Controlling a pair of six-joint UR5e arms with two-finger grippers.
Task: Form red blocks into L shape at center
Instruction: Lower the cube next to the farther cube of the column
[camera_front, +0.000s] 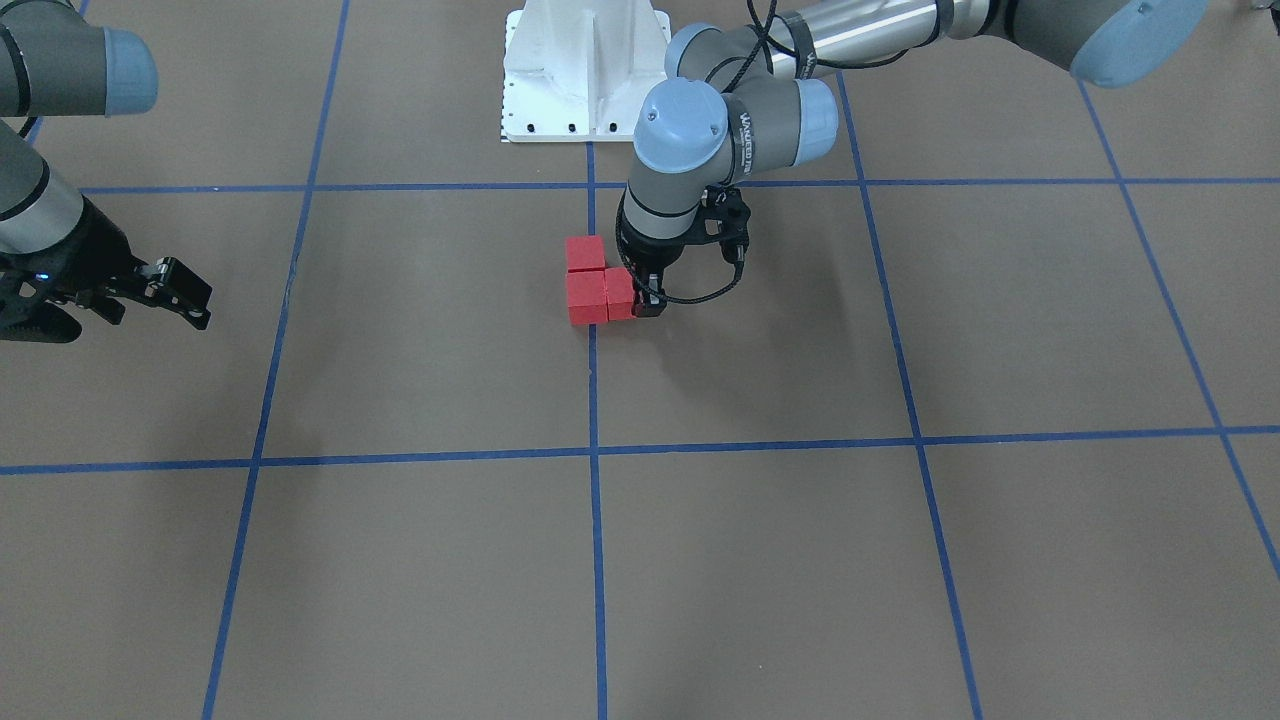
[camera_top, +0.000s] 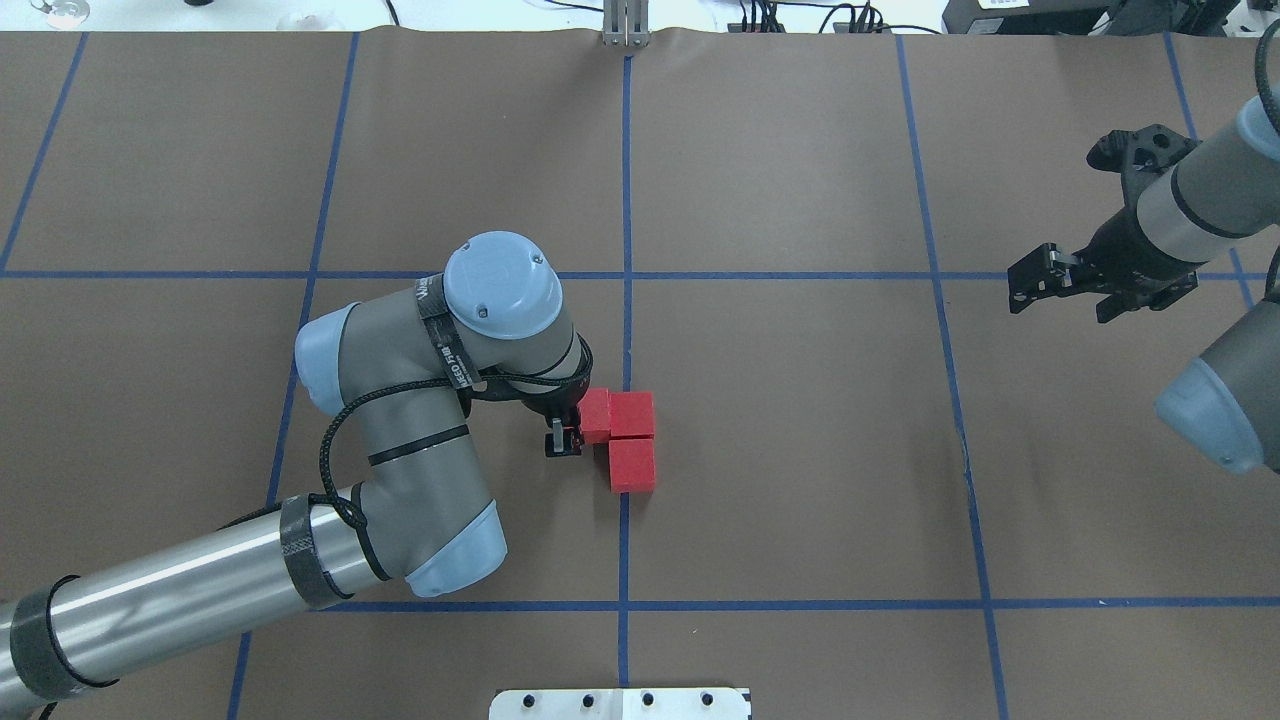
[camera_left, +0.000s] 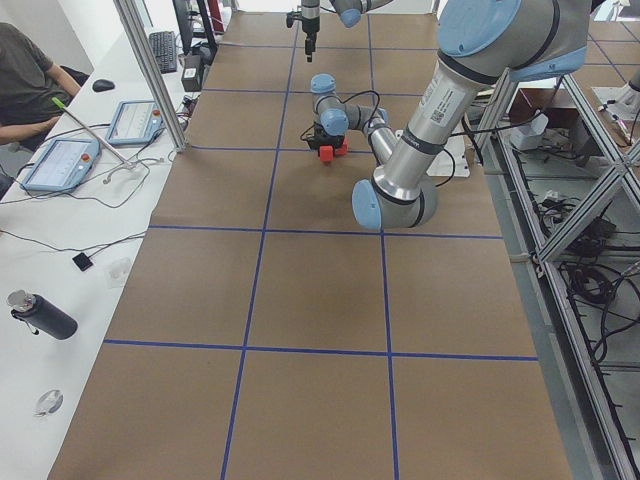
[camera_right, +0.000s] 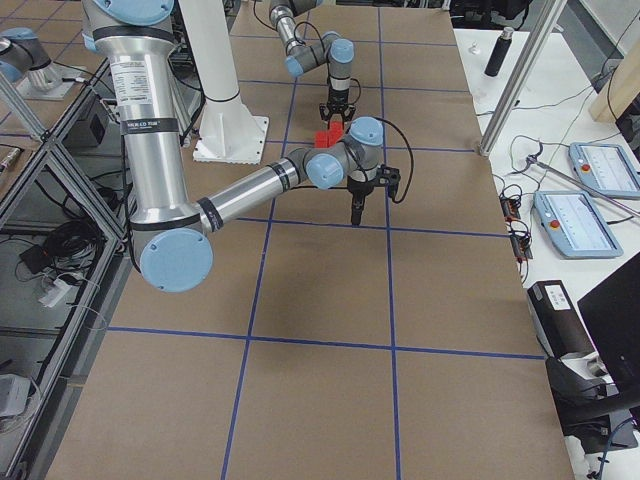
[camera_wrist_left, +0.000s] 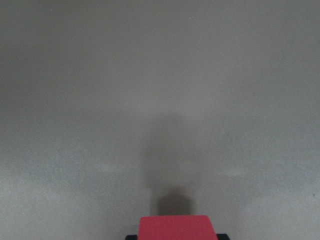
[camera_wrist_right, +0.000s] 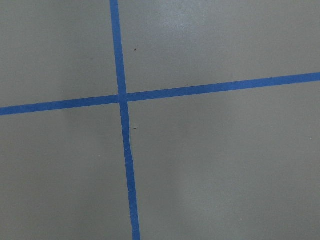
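L gripper (camera_top: 563, 437) pinches 3rd block (camera_top: 596, 415) flush vs. other 2 blocks (camera_top: 632, 441) on ctr line (camera_top: 626, 200), closing the L; R gripper (camera_top: 1060, 290) idles aside, seemingly spread.

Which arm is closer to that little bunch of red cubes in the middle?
Left. The left gripper sits right at the red blocks, jaws on either side of one cube; the right gripper hangs far off on the robot's right side.
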